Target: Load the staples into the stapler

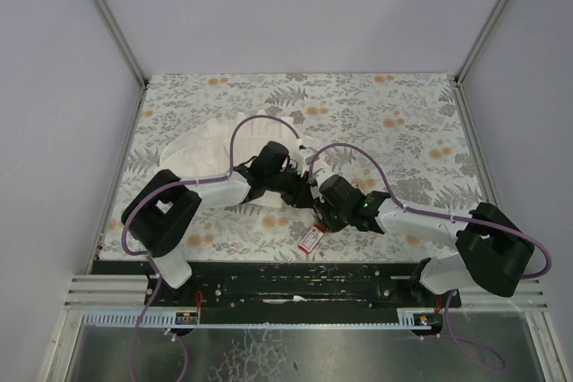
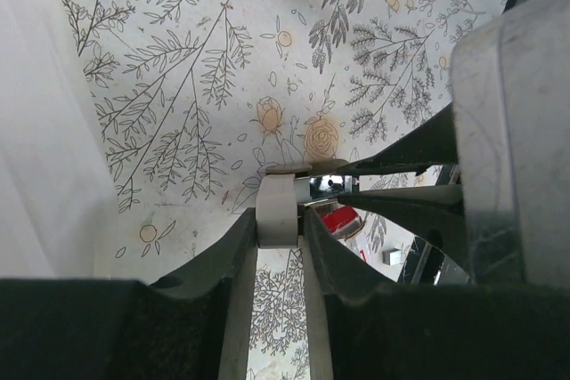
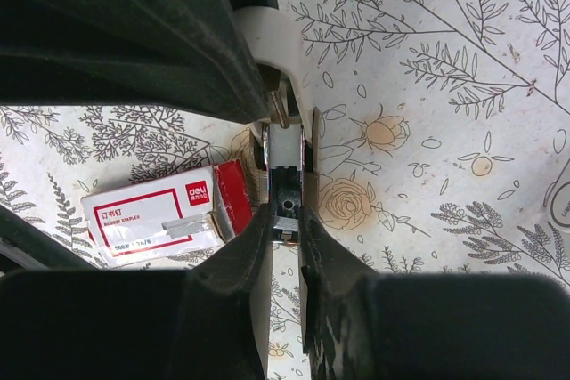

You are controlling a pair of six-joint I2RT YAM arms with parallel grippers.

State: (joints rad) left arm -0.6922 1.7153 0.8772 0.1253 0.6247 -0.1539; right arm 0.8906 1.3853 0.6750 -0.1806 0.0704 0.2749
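stapler (image 3: 286, 162): being held by the left gripper while the right one puts staples into it, its pale and dark body running straight out from the right fingertips; i cannot tell whether it is touching the table.
right gripper (image 3: 285, 224): its fingers (image 3: 254, 255) are pinching a strip of staples, at the stapler's open magazine.
left gripper (image 2: 280, 229): its fingers (image 2: 233, 260) are pinching the stapler's pale rounded end, with a glint of metal showing just past the tips.
meeting point: the two grippers are facing each other tip to tip, with the stapler between them.
red box (image 3: 165, 215): lying flat on the table just beside the right fingers, on their left in the right wrist view and apart from them, with its white label facing up.
grey strip (image 3: 189, 227): showing on the box label; i cannot tell whether it is loose staples or print.
white cloth (image 1: 210, 149): lying bunched beyond the left arm, well apart from both sets of fingers.
table (image 1: 403, 131): wearing a leaf and flower print under everything.
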